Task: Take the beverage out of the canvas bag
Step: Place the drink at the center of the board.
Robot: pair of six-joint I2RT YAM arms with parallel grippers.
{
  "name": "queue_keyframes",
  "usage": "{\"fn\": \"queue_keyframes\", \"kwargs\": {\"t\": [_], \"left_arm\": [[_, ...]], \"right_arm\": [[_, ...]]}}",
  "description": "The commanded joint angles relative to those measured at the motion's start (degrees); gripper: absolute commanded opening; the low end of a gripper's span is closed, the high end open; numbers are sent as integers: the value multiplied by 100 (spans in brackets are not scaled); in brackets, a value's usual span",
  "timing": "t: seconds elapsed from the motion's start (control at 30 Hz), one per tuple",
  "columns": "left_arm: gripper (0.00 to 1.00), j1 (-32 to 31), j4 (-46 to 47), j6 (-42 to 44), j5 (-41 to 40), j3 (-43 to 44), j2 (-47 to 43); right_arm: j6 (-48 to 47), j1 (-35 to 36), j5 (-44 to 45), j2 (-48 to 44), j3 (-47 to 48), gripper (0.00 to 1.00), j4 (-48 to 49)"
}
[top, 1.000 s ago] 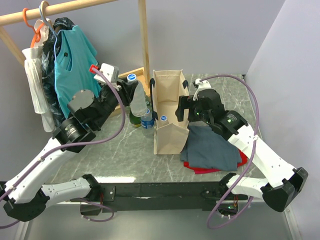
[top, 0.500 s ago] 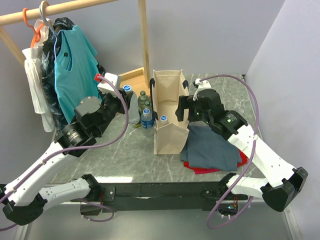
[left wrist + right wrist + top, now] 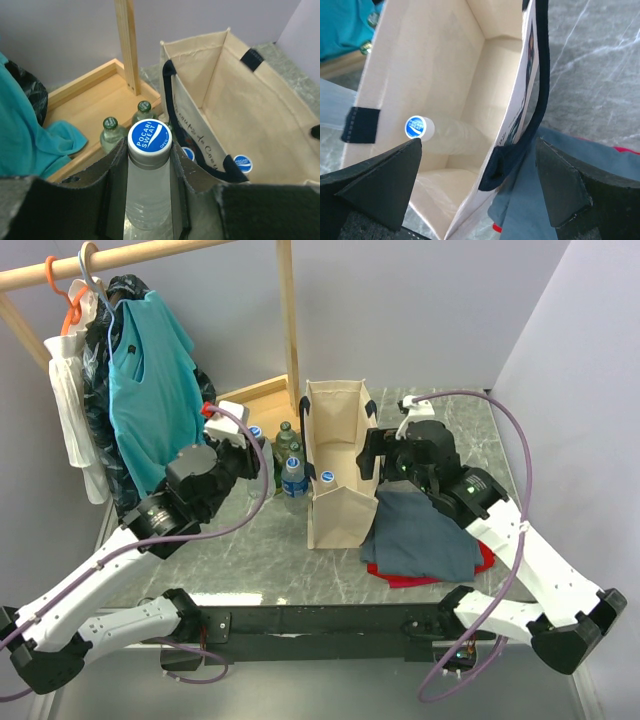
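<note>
The beige canvas bag stands open at the table's middle, its navy handles hanging over the rims. One beverage bottle leans inside it, blue cap up. My left gripper is shut on the neck of a clear Pocari Sweat bottle, held upright just left of the bag, clear above the table. My right gripper stands open astride the bag's right wall and handle, touching neither.
Two green glass bottles and a blue-capped bottle stand beside the bag's left wall. The wooden rack base and post are behind, with hanging clothes. Folded grey-blue cloth lies right of the bag.
My left arm has carried the clear bottle down, still clear above the table. The right arm has shifted slightly, still open at the bag.
</note>
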Motion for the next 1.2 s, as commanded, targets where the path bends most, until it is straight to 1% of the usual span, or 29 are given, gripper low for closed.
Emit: {"fn": "queue_keyframes", "kwargs": {"t": [0.0,0.37,0.73,1.17], "left_arm": [[1,12,1243,-51,-241,-75,-250],[1,12,1384,-86,-268,-409,-57],[1,12,1841,-323,-259,-892,-48],[1,12,2368,-403,-540,-1490,-30]], "right_arm": [[-17,18,182,-232,-39,100,302],[-26,9,173,-135,-48,100,275],[-52,18,121,-65,-48,100,302],[-26,18,86,-21,-66,100,328]]}}
